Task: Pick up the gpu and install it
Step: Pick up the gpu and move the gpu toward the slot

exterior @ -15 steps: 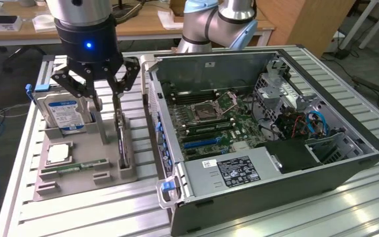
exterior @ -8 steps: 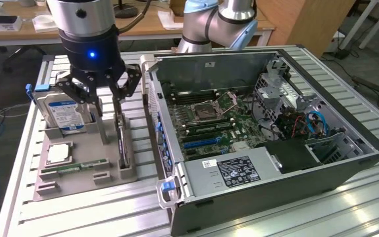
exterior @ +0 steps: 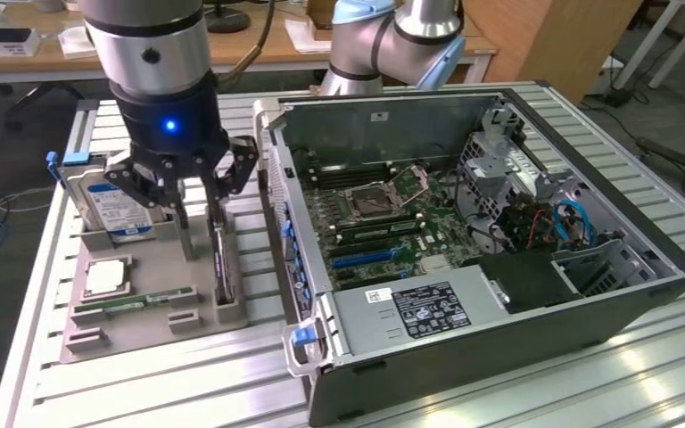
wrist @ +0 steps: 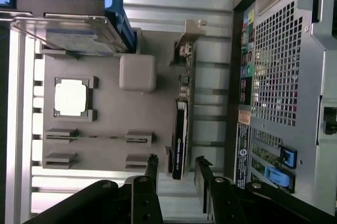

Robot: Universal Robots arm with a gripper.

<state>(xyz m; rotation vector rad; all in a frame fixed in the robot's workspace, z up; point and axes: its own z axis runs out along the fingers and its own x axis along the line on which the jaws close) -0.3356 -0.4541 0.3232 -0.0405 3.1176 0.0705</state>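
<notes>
Two spread fingers (wrist: 152, 174) of the hand (wrist: 177, 165) flank the upright gpu (wrist: 180, 140).

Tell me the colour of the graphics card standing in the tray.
The card is black, with a silvery end bracket; clearest in the wrist view.

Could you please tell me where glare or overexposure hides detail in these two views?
Exterior view: light glares off the table at that view's lower right. Wrist view: the processor on the grey tray is blown white, its markings unreadable.
</notes>
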